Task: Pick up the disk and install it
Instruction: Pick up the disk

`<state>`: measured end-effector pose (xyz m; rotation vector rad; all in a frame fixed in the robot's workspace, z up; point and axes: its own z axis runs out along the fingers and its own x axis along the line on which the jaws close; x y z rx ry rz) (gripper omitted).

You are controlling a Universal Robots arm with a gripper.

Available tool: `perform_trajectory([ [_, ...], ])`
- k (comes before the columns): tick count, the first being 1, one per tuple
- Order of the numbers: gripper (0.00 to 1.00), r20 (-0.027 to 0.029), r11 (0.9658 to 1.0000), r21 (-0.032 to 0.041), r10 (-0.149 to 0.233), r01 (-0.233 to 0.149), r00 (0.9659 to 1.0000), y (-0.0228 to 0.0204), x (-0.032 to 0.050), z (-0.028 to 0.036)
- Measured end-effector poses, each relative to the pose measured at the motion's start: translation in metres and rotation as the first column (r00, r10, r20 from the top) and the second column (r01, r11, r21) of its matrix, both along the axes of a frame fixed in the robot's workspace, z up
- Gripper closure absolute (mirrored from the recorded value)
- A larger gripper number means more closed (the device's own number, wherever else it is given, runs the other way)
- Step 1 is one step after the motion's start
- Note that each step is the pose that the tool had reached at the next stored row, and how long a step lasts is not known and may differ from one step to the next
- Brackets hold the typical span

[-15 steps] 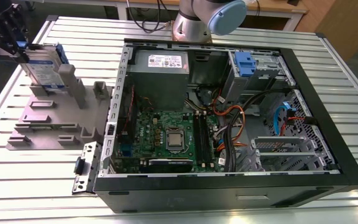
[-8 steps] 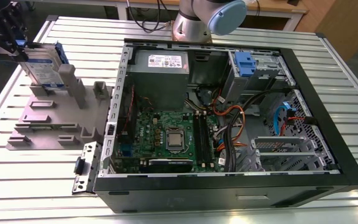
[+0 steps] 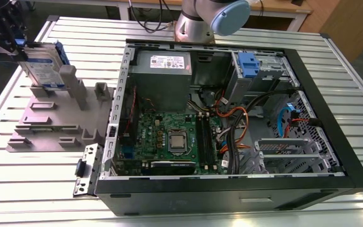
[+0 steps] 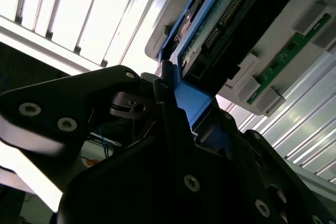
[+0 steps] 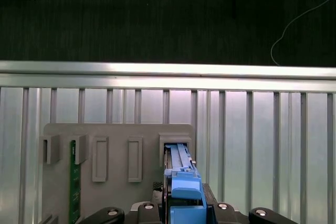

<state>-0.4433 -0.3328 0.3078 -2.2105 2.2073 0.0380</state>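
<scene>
From my station I see the gripper in the upper left of the exterior view, over the grey slotted fixture that lies on the ribbed aluminium surface. The jaws are closed narrowly on the blue end tab of the disk. In the second wrist view the tab sits pinched between the black fingers, and the drive's green circuit side runs away from the gripper. The disk stands upright on its edge, label towards the exterior camera, with its lower end at one of the fixture's slots. I cannot tell whether it is seated there or just clear of it. In the first wrist view the blue carrier of the disk lines up with a slot in the fixture, and a green memory stick stands in another slot well apart. The open computer case fills the centre and right of the exterior view, beside the fixture, with its motherboard exposed and a blue carrier in the bay at upper right.
</scene>
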Motion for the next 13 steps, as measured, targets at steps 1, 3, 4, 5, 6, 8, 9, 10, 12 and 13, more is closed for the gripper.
perform_trajectory([
  [1, 0.64, 0.0000, 1.0000, 0.0000, 0.000, 0.000, 1.0000, 0.0000, 0.0000, 0.0002],
  [3, 0.64, 0.0000, 1.0000, 0.0000, 0.000, 0.000, 1.0000, 0.0000, 0.0000, 0.0007],
  [4, 0.64, 0.0001, 1.0000, 0.0000, 0.000, 0.000, 1.0000, 0.0000, 0.0000, 0.0009],
  [5, 0.64, 0.0001, 1.0000, 0.0000, 0.000, 0.000, 1.0000, 0.0000, 0.0000, 0.0024],
  [6, 0.64, 0.0001, 1.0000, 0.0000, 0.000, 0.000, 1.0000, 0.0000, 0.0000, 0.0032],
  [8, 0.64, 0.0000, 1.0000, 0.0000, 0.000, 0.000, 1.0000, 0.0000, 0.0000, 0.0034],
  [9, 0.64, -0.0003, 1.0000, -0.0001, 0.000, 0.000, 1.0000, 0.0000, 0.0000, 0.0038],
  [10, 0.64, -0.0002, 1.0000, -0.0001, 0.000, 0.000, 1.0000, 0.0000, 0.0000, 0.0041],
  [12, 0.64, 0.0000, 1.0000, 0.0000, 0.000, 0.000, 1.0000, 0.0000, 0.0000, 0.0047],
  [13, 0.64, 0.0001, 1.0000, 0.0000, 0.000, 0.000, 1.0000, 0.0000, 0.0000, 0.0050],
])
